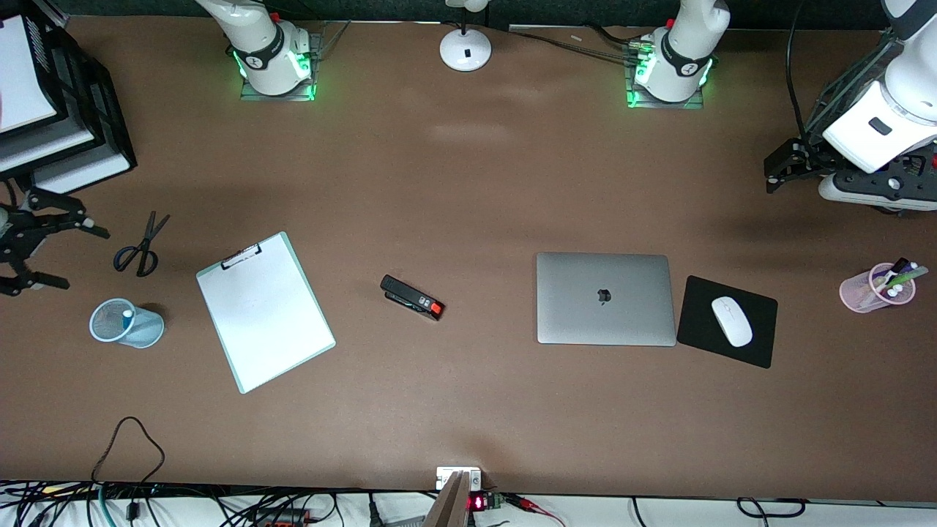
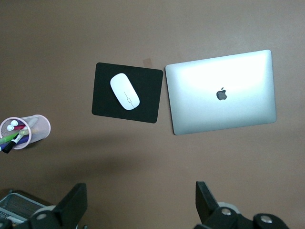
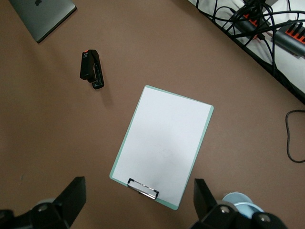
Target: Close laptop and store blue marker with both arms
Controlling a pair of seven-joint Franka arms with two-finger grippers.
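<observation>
I see only a corner of the laptop (image 3: pixel 44 16) in my right wrist view. The blue cup (image 3: pixel 242 201) there sits half hidden by the right gripper's fingers (image 3: pixel 202 198). In the front view, the black trays (image 1: pixel 51 102) run off the frame, and whatever stands in the blue cup is too small to tell.

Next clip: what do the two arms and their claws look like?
Both arms are glossy white with rounded segments and dark joint bands, on bases lit green. The left claw and right claw are black two-finger units; the wrist views show wedge-shaped black fingers. Black cables trail past the left arm.
</observation>
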